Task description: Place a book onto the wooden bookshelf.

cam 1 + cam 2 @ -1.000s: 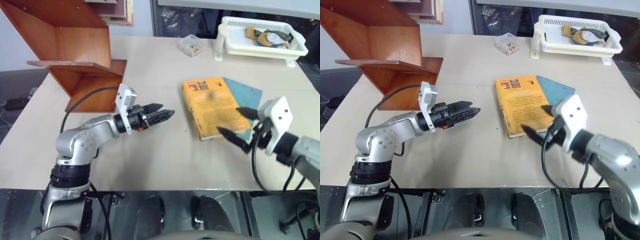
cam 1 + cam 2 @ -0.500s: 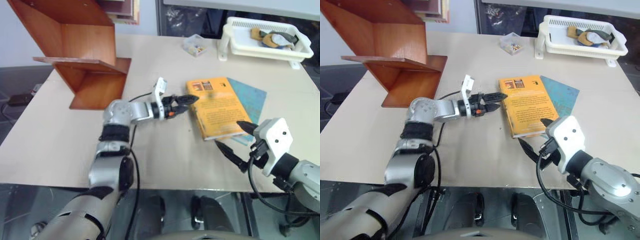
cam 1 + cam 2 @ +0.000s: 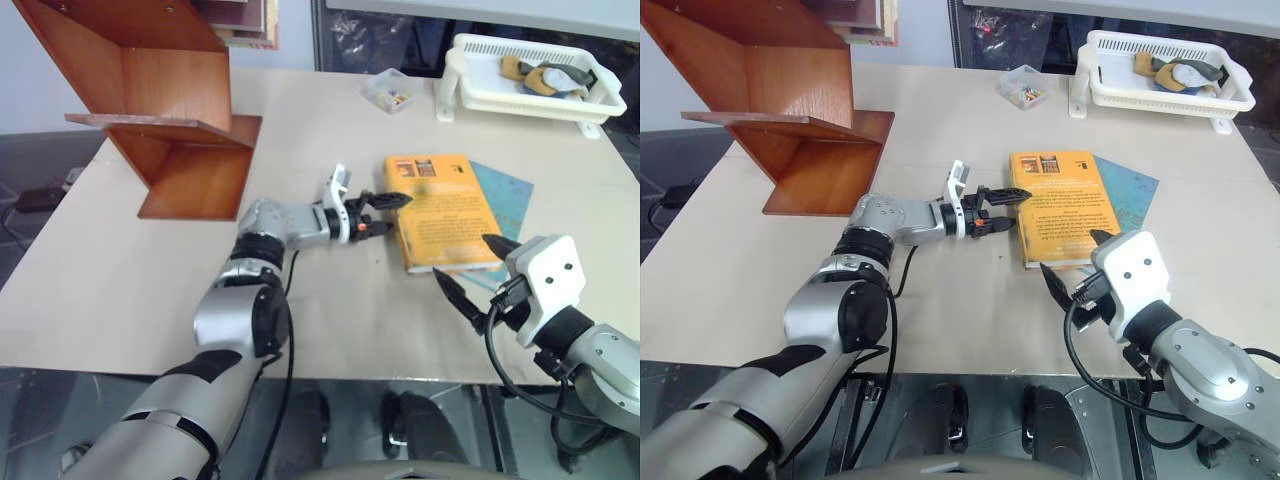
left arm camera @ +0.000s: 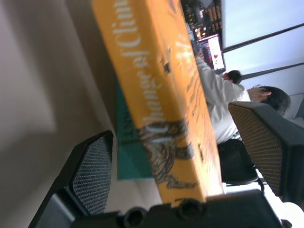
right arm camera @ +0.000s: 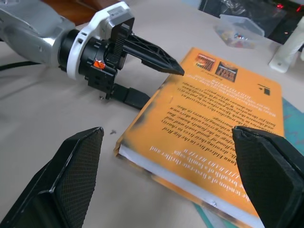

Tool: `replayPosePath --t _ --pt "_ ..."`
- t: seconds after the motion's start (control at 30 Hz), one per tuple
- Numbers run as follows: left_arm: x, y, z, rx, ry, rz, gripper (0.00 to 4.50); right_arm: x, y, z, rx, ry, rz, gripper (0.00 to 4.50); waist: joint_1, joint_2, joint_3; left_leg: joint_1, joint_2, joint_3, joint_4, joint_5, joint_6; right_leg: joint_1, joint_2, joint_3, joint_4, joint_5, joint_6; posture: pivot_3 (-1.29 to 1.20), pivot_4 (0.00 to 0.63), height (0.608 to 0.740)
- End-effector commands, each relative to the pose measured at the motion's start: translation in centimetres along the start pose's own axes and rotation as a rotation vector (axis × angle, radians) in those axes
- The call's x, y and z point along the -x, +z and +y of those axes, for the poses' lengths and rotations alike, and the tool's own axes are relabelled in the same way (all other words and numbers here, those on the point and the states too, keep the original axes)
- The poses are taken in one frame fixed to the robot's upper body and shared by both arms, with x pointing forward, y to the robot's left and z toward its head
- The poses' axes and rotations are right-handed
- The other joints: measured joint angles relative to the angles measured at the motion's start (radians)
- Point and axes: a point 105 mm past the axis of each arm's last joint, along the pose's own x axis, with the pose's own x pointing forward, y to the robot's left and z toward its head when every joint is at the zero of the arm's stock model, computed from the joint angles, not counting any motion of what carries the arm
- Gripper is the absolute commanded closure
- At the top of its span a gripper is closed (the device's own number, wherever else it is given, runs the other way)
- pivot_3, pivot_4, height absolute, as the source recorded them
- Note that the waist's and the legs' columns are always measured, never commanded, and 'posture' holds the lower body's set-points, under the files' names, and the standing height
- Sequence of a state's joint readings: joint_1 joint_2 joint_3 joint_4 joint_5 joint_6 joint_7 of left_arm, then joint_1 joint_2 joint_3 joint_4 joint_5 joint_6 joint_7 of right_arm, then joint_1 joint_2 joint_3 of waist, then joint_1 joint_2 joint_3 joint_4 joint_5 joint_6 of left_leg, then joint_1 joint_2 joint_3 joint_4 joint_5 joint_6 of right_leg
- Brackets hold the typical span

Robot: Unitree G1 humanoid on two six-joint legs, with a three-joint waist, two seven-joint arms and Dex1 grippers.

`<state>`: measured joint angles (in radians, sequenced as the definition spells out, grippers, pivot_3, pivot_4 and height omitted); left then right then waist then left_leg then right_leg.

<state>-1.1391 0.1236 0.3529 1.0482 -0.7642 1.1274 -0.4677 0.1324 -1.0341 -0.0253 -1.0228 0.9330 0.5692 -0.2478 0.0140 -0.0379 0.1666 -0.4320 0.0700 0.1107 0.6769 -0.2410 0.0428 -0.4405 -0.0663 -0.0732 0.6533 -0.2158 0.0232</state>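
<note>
Orange book [image 3: 440, 208] sits between the open left gripper's [image 3: 383, 213] jaws (at 9 o'clock); a shallow grip may slip.

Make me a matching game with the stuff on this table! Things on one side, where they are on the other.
Things:
1. orange book
2. teal book
3. white basket
4. left gripper

Places:
A. far right corner of the table
B. open, jaws either side of the orange book's spine
C. lying flat on the teal book
D. underneath, peeking out

Pairs: 1-C, 2-D, 3-A, 4-B
</note>
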Motion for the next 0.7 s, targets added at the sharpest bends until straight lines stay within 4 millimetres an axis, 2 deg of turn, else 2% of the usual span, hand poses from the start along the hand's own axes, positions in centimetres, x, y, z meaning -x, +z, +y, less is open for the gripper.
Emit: replayPosePath --t 0.03,0.2,0.3,0.47,0.53,0.57,0.7 --pt "-0.7 0.4 -1.1 -0.018 -0.044 -0.013 0.0 0.3 1.0 0.2 0.009 0.001 -0.044 0.05 0.0 0.0 0.0 0.0 0.0 0.0 0.0 0.0 0.0 0.0 0.0 0.0 0.0 0.0 0.0 0.0 0.15 0.74" --pt "-1.2 -0.1 -0.9 -0.006 -0.056 0.0 0.0 0.4 1.0 0.0 0.015 -0.007 -0.036 0.05 0.0 0.0 0.0 0.0 0.0 0.0 0.0 0.0 0.0 0.0 0.0 0.0 0.0 0.0 0.0 0.0 0.15 0.74" --pt "-1.3 -0.1 -0.8 0.002 -0.059 -0.006 0.81 0.5 1.0 -0.1 0.017 -0.01 -0.031 0.0 0.0 0.0 0.0 0.0 0.0 0.0 0.001 0.0 0.0 0.0 0.0 0.0 0.0 0.0 0.0 0.0 0.15 0.74" --pt "-1.0 0.1 -0.8 0.025 -0.069 -0.016 2.99 0.7 1.0 -0.2 0.018 -0.014 -0.027 0.0 0.0 0.0 0.0 0.0 0.0 -0.001 0.002 0.0 0.0 0.0 0.0 0.0 0.002 0.0 0.0 0.0 0.15 0.74" --pt "-0.6 0.5 -0.9 0.034 -0.077 -0.03 3.69 0.7 1.0 -0.3 0.018 -0.015 -0.025 0.0 0.0 0.0 0.0 0.0 0.0 -0.001 0.003 0.0 0.0 0.0 0.0 -0.001 0.002 0.0 0.0 0.0 0.15 0.74" --pt "-0.4 0.6 -1.0 0.036 -0.081 -0.032 3.85 0.7 1.0 -0.3 0.018 -0.015 -0.024 0.0 -0.001 0.0 0.0 0.0 0.0 -0.001 0.003 0.0 0.0 0.0 0.0 0.0 0.003 0.0 0.0 0.0 0.15 0.74" --pt "0.7 1.6 -1.6 0.041 -0.101 -0.052 3.85 0.6 1.0 -0.1 0.019 -0.006 -0.023 0.0 -0.001 0.0 0.0 0.0 0.001 -0.001 0.006 0.0 0.0 0.0 0.0 -0.001 0.005 0.0 0.0 0.0 0.15 0.74"
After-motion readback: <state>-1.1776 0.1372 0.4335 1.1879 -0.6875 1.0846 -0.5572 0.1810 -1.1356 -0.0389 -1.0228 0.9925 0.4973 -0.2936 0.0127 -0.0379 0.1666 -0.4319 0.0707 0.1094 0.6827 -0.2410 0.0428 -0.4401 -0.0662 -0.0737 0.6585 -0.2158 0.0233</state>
